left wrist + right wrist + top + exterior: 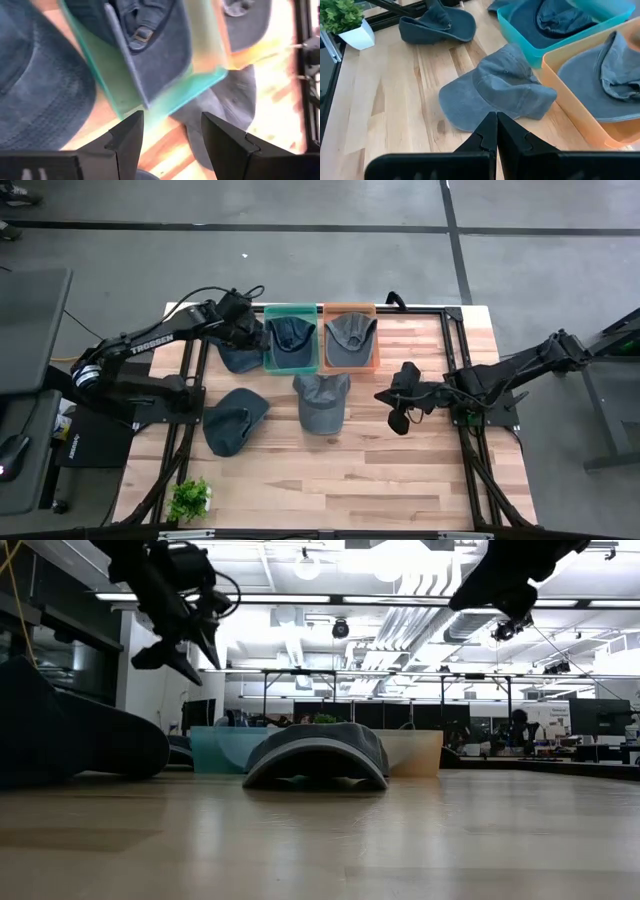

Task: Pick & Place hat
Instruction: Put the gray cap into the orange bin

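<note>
The grey-blue washed-cotton cap lies crown-up on the pale wooden tabletop, just ahead of the right gripper and beside the near walls of the two bins. It looks light and soft: the crown would likely collapse under a pinch, while the brim seems stiffer, so the brim edge or the crown seam is probably the surest place to take hold; a grip on loose cloth could slip.

The right gripper hovers above the table with its fingers closed together and nothing between them. In its wrist view the cap sits directly beyond the fingertips.

Past that cap, the teal plastic bin holds a dark navy cap, and the orange plastic bin beside it holds a grey cap.

The left gripper hangs at the left side of the teal bin, fingers spread apart and empty. Another dark blue cap lies just beneath and beside it, partly hidden by the arm. A further dark blue cap rests nearer the table's front, well apart from both grippers, and a small green plant in a white pot stands at the front corner.
</note>
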{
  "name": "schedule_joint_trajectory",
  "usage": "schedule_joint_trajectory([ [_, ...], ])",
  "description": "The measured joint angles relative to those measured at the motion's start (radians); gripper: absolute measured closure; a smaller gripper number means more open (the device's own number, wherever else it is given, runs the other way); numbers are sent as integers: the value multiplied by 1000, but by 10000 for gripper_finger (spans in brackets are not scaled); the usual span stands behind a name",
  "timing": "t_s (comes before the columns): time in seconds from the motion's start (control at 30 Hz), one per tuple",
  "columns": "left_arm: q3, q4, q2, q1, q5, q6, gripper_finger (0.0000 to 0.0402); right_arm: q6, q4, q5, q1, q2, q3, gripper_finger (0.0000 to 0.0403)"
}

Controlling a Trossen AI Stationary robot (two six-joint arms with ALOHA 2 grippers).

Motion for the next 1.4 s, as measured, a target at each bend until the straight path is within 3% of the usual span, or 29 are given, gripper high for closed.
schedule_joint_trajectory([
  [0.23, 0, 4, -32, -161, -37, 0, 206, 11, 52, 145, 120, 23, 2, 403],
  [0.33, 0, 7, -32, -248, -73, -10, 206, 10, 61, 158, 156, 85, 16, 403],
  [0.67, 0, 5, -32, -511, -251, -138, 206, -72, 60, 103, 188, 420, 147, 403],
  [0.97, 0, 7, -32, -754, -409, -385, 206, -170, 63, -22, 185, 591, 223, 397],
  [1.13, 0, 8, -32, -877, -492, -512, 206, -189, 67, -32, 185, 631, 226, 353],
  [1.4, 0, 13, -30, -1052, -633, -673, 206, -334, 205, -10, 185, 693, 226, 233],
])
